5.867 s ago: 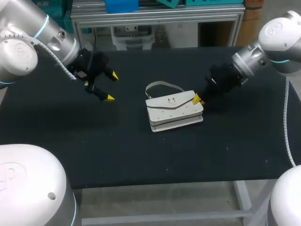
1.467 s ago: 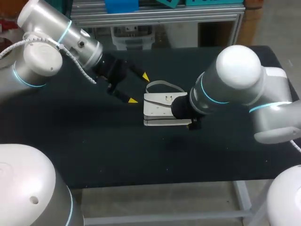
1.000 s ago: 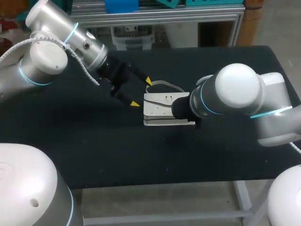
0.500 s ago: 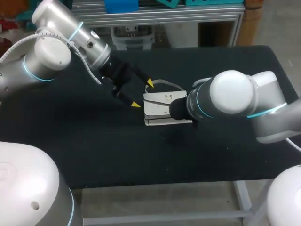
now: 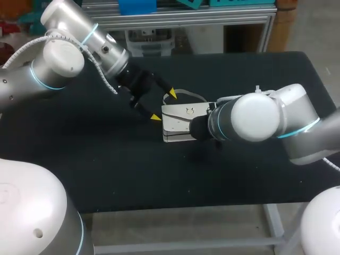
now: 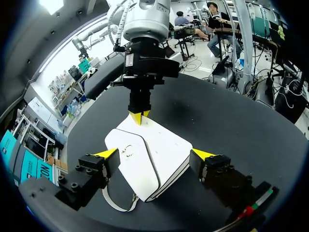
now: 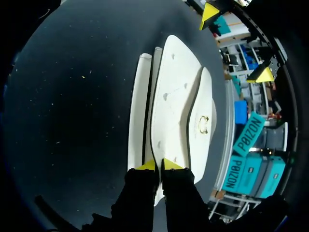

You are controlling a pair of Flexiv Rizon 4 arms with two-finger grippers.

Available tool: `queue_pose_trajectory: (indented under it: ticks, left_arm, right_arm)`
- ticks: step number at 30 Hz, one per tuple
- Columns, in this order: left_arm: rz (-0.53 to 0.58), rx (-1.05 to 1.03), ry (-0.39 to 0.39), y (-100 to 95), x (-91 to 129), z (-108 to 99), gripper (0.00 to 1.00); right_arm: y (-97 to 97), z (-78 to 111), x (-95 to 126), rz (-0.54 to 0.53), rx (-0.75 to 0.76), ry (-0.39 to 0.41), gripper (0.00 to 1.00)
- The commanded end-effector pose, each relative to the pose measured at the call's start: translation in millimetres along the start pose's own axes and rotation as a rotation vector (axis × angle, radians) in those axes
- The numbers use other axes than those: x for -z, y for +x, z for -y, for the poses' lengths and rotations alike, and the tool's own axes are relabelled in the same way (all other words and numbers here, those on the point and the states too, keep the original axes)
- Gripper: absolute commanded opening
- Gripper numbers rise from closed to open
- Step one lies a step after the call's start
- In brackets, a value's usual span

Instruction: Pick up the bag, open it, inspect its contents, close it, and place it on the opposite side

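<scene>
white bag [image 5: 179, 123] lies flat on the table [image 5: 106, 164]; looks light, stiff-walled, smooth. right gripper [image 7: 159, 165] pinches its end edge, nearly closed; left gripper [image 6: 154, 153] gapes wide round the strap [image 5: 189, 95] end, holding nothing.

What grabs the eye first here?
A white handbag lies flap-up in the middle of the black table. The left gripper is open and straddles its strap end, one yellow tip on either side. The right gripper, fingers together, sits at the bag's opposite edge.
</scene>
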State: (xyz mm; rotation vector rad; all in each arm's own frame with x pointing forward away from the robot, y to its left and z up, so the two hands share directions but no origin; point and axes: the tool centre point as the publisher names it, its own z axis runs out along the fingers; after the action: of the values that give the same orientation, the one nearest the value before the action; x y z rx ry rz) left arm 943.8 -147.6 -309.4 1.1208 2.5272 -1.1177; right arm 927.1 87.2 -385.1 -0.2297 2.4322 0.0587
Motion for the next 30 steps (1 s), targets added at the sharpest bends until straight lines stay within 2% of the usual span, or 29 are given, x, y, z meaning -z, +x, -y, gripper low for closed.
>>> queue_pose_trajectory:
  ticks: [1, 8, 14, 20, 25, 26, 30]
  left_arm:
    - [0.055, -0.031, -0.009, 5.5, -4.1, 6.6, 1.0]
    - [0.091, -0.119, -0.017, 1.7, -12.5, 22.9, 1.0]
    - [0.097, -0.134, -0.01, 0.7, -15.6, 24.5, 1.0]
    - [0.121, -0.146, 0.002, 2.3, -17.9, 24.5, 1.0]
    - [0.163, -0.177, -0.001, -0.2, -24.4, 24.6, 1.0]
    - [0.171, -0.183, -0.004, -0.9, -25.4, 24.5, 0.99]
    - [0.223, -0.238, -0.037, -5.7, -34.1, 21.6, 0.82]
  right_arm:
    - [4.4, -0.7, -2.8, 0.005, 0.0, -0.002, 0.0]
    - [4.4, -0.7, -2.8, 0.005, 0.0, -0.002, 0.0]
    - [4.7, -1.5, -3.1, 0.01, 0.011, -0.003, 0.0]
    - [10.5, -10.0, -4.5, 0.08, 0.049, 0.069, 0.0]
    - [13.8, -8.3, -4.5, 0.102, 0.036, 0.058, 0.0]
    - [14.3, -8.1, -4.5, 0.105, 0.028, 0.06, 0.0]
    - [16.8, -6.5, -4.5, 0.112, 0.009, 0.051, 0.0]
